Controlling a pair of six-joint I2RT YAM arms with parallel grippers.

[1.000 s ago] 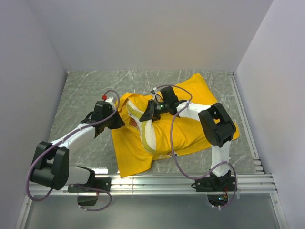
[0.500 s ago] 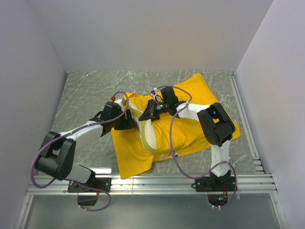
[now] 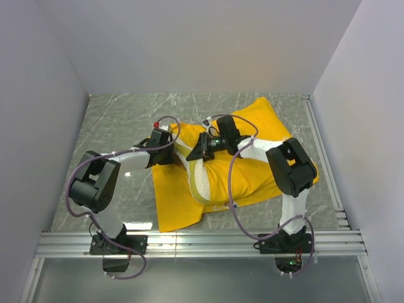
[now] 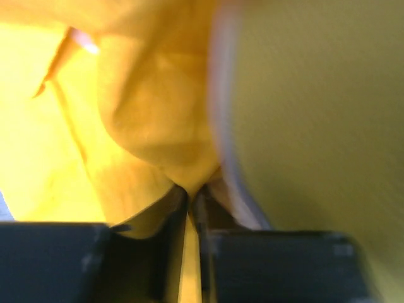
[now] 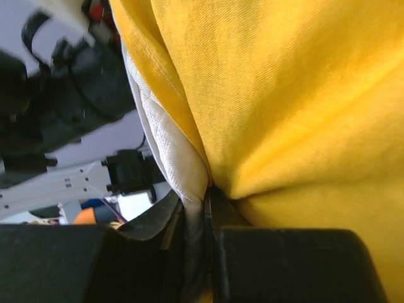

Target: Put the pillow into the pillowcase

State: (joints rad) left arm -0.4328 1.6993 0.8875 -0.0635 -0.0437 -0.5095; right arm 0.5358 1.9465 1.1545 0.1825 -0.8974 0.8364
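The yellow pillowcase (image 3: 252, 158) lies bulging in the middle of the table, with a flat part toward the front. A strip of the cream-white pillow (image 3: 201, 180) shows at its open left side; the rest is hidden inside. My left gripper (image 3: 172, 155) is at the opening's left edge, shut on a fold of yellow pillowcase fabric (image 4: 145, 113) in the left wrist view (image 4: 192, 199). My right gripper (image 3: 198, 151) is just to its right, shut on the pillowcase's edge (image 5: 284, 95) together with white fabric (image 5: 167, 151) in the right wrist view (image 5: 205, 199).
The grey marbled table (image 3: 113, 126) is walled in at the left, back and right. An aluminium rail (image 3: 202, 240) with both arm bases runs along the front. My left arm (image 5: 76, 95) shows close by in the right wrist view.
My left gripper has moved right along the pillowcase's left edge, closer to the right gripper, and its arm has folded. The right gripper has stayed almost in place.
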